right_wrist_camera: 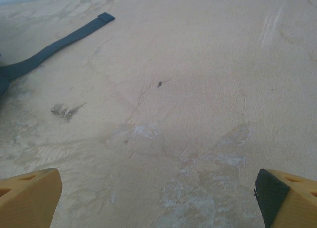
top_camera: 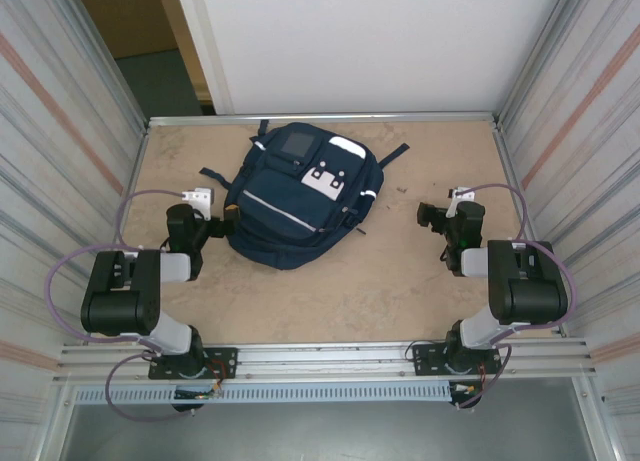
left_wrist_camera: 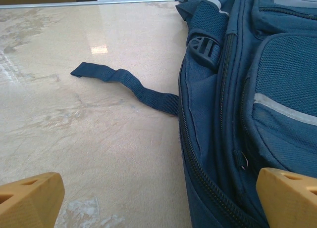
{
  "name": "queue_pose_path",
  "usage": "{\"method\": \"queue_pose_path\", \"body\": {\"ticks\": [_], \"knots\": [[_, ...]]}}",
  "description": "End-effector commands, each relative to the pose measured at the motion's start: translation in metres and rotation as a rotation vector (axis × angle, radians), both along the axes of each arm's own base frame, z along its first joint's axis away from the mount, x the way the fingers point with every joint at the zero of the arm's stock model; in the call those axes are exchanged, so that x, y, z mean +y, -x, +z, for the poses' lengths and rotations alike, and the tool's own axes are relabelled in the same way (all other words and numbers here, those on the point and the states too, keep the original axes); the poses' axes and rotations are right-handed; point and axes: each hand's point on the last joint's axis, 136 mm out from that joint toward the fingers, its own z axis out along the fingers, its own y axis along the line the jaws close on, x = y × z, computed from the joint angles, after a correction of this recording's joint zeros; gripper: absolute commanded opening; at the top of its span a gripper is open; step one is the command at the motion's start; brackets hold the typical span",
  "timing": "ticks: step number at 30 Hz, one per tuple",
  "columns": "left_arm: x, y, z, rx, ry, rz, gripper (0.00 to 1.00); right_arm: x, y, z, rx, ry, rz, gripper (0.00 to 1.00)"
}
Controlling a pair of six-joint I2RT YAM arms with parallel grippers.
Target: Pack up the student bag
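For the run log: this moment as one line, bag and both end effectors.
student bag: lying on table | left end effector: open, at bag's side | right end effector: open, over table

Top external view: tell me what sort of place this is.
Probably a robot test cell: a scuffed tabletop boxed in by ribbed metal wall panels, the left arm and right arm bolted to an aluminium rail at its near edge, and a navy backpack lying on it.

We see a robotics lab cell: ribbed panel walls (top_camera: pixel 60 151) in aluminium framing enclose a scuffed tan surface (top_camera: pixel 400 291), and a cabled left arm (top_camera: pixel 120 291) and right arm (top_camera: pixel 525 281) are bolted to a slotted rail (top_camera: pixel 320 359).
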Motion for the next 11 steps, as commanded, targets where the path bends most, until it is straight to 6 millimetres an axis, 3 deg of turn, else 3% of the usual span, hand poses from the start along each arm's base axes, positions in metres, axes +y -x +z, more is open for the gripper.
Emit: {"method": "queue_pose_path", "body": {"ticks": [1,11], "knots": [[0.0004,-0.0058,0.0082,-0.026,-0.022,0.0,0.99,-0.002,-0.0074,0.0119,-0.036,0.029,0.003,0.99],[0.001,-0.0057,0.0078,-0.024,-0.023,0.003,0.99,-0.0019,-0.0069,0.0118,-0.035,0.031,0.004,0.99]]}}
